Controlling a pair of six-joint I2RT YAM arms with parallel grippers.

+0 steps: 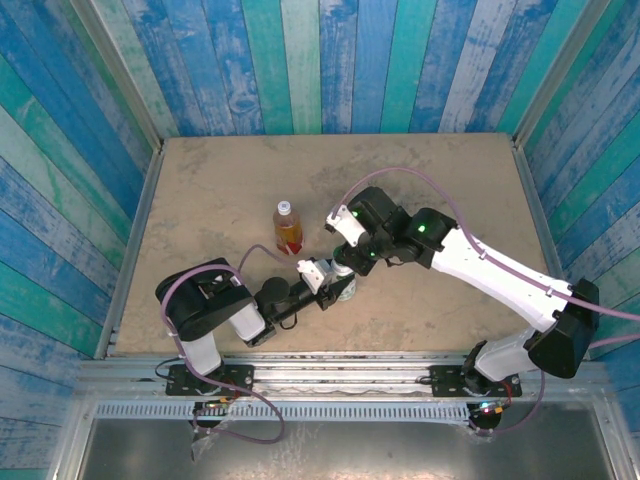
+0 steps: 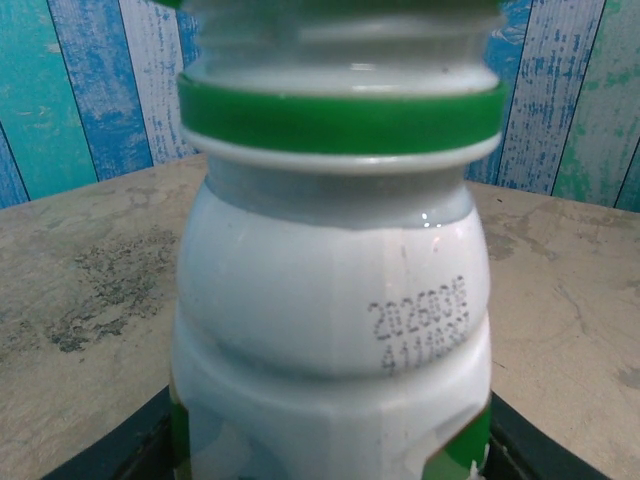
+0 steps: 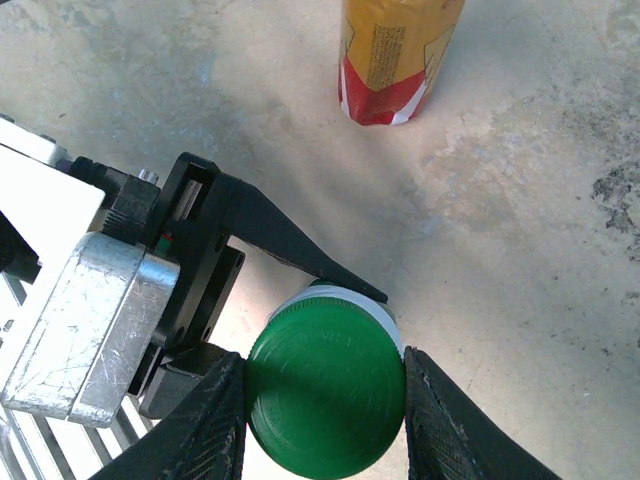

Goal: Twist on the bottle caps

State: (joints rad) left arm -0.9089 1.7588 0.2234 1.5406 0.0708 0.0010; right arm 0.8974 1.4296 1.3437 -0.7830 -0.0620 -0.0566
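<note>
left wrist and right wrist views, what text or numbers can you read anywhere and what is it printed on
"2026": start of the upper line of a dark stamped code on the white bottle; the digits after it are soft, perhaps "036".
Lower line of that code: soft, perhaps starting "A111".
Small print on the amber bottle, above its red band: too small to read.
Green cap: no lettering can be made out.

White bottle (image 2: 330, 300) cut off top and bottom, neck blurred. Orange bottle (image 3: 395, 60) upper part cropped by frame edge.
</note>
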